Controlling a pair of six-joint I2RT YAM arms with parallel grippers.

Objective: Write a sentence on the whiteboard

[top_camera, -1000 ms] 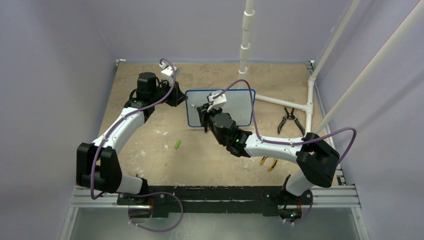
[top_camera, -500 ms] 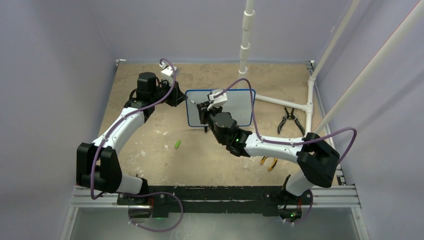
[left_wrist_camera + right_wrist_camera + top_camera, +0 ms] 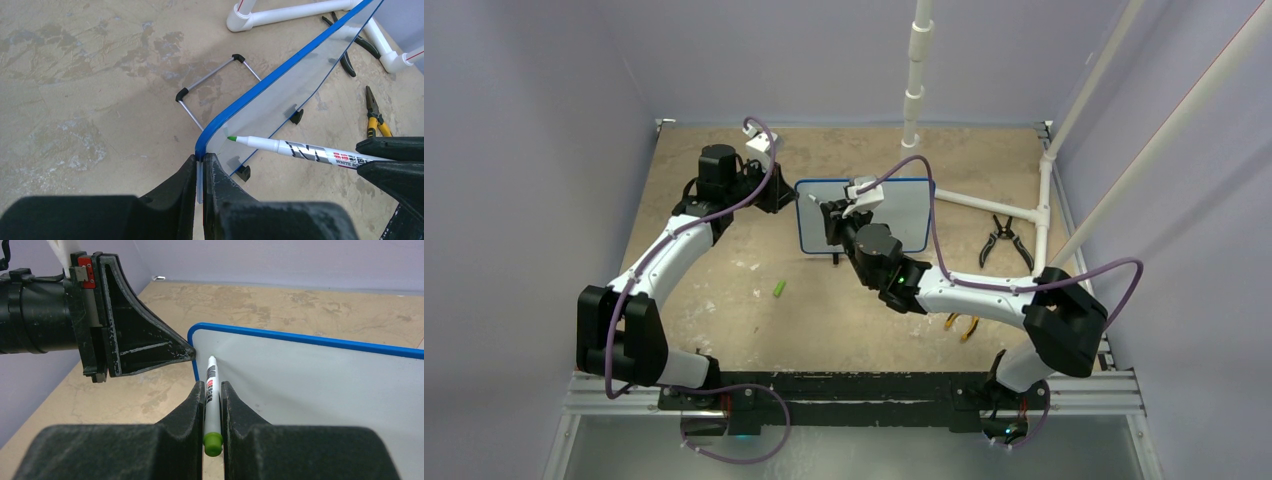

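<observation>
The whiteboard (image 3: 909,215), white with a thin blue frame, stands tilted at the table's middle. My left gripper (image 3: 200,167) is shut on the whiteboard's (image 3: 280,95) left edge near its upper corner. My right gripper (image 3: 212,390) is shut on a white marker (image 3: 211,382) with a green end. The marker's (image 3: 300,149) green tip sits at the board surface, close to that corner. Of the sentence I see only a faint thin green stroke (image 3: 218,151) just below the tip. In the right wrist view the whiteboard (image 3: 310,380) looks blank.
A green marker cap (image 3: 779,289) lies on the table left of the right arm. Black pliers (image 3: 1004,240) and yellow-handled pliers (image 3: 964,325) lie to the right. A white pipe frame (image 3: 984,205) runs behind the board. A wire stand (image 3: 210,85) props the board's back.
My right gripper has carried the marker a little up the board toward its upper left corner. The left arm and the board have stayed put.
</observation>
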